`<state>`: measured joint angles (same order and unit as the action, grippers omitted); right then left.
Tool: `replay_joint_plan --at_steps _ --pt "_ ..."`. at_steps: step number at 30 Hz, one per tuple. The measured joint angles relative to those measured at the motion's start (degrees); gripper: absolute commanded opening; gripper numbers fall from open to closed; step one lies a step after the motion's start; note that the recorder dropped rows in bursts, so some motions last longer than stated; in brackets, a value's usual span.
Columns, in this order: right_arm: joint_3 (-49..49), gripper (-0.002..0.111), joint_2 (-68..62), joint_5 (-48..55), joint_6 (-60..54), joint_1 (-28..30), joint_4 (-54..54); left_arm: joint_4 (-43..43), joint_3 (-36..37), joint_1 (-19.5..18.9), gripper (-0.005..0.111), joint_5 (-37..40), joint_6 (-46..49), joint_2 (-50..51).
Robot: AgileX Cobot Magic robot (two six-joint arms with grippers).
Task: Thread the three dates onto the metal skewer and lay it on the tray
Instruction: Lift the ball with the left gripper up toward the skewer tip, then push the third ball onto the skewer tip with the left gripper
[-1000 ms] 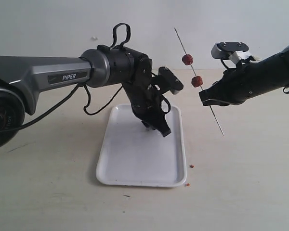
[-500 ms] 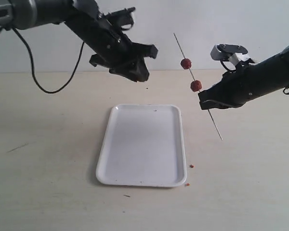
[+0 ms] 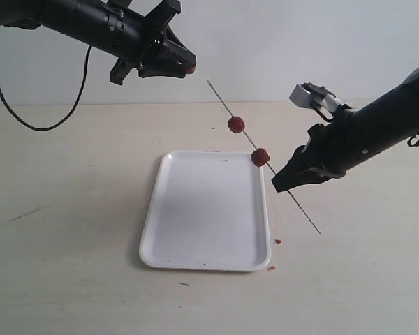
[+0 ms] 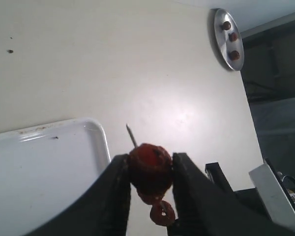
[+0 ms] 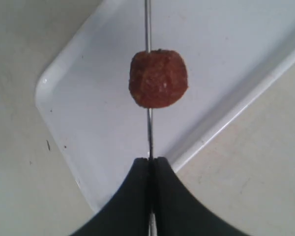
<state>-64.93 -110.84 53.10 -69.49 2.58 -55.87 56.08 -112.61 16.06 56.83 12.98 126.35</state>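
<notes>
Exterior view first. The right gripper (image 3: 281, 184) is clamped tight on the skewer (image 3: 223, 102), which is held up in the air on a slant. Its upper end points toward the left arm and its lower end sticks out past the jaws over the table (image 3: 349, 279). Two dates are already threaded on. The upper date (image 3: 236, 124) is partway along, and the lower date (image 3: 260, 157) is just beside the gripper's tips, above the tray's right edge. The tray (image 3: 195, 223) lies flat on the table below. The left gripper (image 3: 184, 65) is up high, close to the skewer's upper tip, and the third date (image 3: 189, 70) shows as a red dot at its tips.

Left wrist view: the fingers (image 4: 113, 196) pinch the third date (image 4: 150, 164) from both sides, and the skewer's tip (image 4: 131, 135) pokes into sight beyond it.

Right wrist view: the jaws are shut on the skewer (image 5: 147, 29) with no gap. The lower date (image 5: 158, 78) is threaded a short way beyond the tips, with the tray (image 5: 88, 113) underneath.
</notes>
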Motion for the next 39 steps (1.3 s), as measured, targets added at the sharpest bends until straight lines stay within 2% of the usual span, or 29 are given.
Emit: replay_joint_plan --at_steps 4,16,30,39 --pt "0.0 0.0 0.0 0.13 -4.63 0.0 1.88 -0.44 0.0 0.0 0.031 1.3 0.0 0.0" --pt "0.0 0.0 0.0 2.56 -6.41 0.0 1.88 -0.89 0.0 0.0 0.031 3.45 0.98 0.0" --pt "0.0 0.0 0.0 4.89 -6.66 0.0 -2.69 -0.89 0.0 0.0 0.031 -2.3 -5.49 0.0" --pt "0.0 0.0 0.0 5.0 -6.66 0.0 -6.12 -1.0 0.0 0.13 0.031 -2.79 -5.9 0.0"
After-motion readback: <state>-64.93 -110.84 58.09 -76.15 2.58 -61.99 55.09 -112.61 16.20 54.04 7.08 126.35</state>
